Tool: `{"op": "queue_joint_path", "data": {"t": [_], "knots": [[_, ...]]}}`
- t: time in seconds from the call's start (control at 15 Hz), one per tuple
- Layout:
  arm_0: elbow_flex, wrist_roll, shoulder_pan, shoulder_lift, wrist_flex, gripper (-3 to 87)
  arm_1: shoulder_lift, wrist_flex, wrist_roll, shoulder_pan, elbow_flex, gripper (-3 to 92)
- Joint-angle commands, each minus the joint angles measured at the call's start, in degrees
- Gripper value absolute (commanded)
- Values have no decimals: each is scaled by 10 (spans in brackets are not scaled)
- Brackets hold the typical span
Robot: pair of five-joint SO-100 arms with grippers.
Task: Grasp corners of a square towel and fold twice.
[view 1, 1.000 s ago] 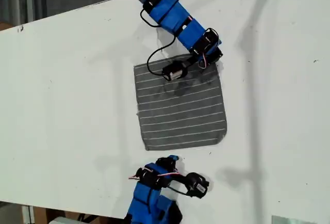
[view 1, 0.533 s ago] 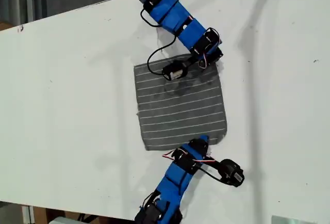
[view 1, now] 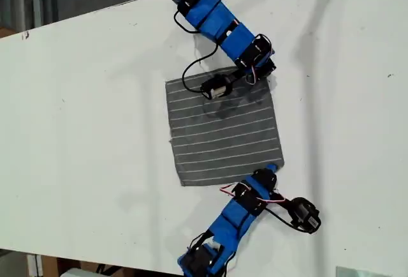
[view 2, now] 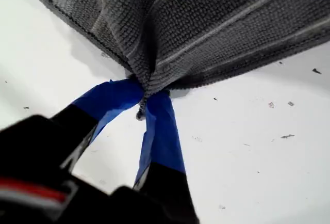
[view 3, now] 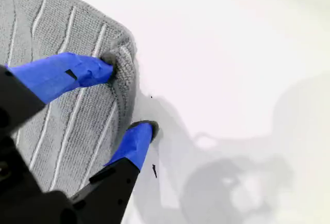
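Since a second ago, my second gripper (view 3: pixel 129 97) reached towel (view 1: pixel 223 127) corner (view 3: pixel 122 53), jaws open astride hem. My first gripper (view 2: pixel 147 96) pinches far corner (view 2: pixel 149 82) shut. Towel flat mid-table (view 1: pixel 83 98).

Towel (view 1: pixel 223 127) flat on table (view 1: pixel 83 130)
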Motion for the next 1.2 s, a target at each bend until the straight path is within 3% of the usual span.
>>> {"op": "queue_joint_path", "data": {"t": [0.0,0.2,0.27,0.33,0.4,0.53,0.67,0.73,0.93,1.13], "knots": [[-42,17,7,2,-19,214,-11,1,4,-4,-4,-1],[-44,20,0,-34,-72,205,-11,-3,3,-4,-6,-1],[-43,21,-5,-62,-99,143,-15,-4,2,-4,-11,-1],[-47,25,-11,-91,-134,-4,-21,-4,0,-4,-21,-1],[-61,27,-9,-104,-135,-4,-29,1,-1,-4,-35,-1],[-71,18,0,-69,-86,-4,-34,42,-5,-2,-88,-1],[-76,32,3,-18,-35,-4,-31,150,-12,4,-197,-1],[-74,66,4,16,-30,-4,-18,197,-12,7,-240,-1],[-65,213,8,132,-87,-4,69,256,-8,20,-252,-1],[-64,242,-11,196,-43,-4,124,277,-18,39,-253,-1]]}}
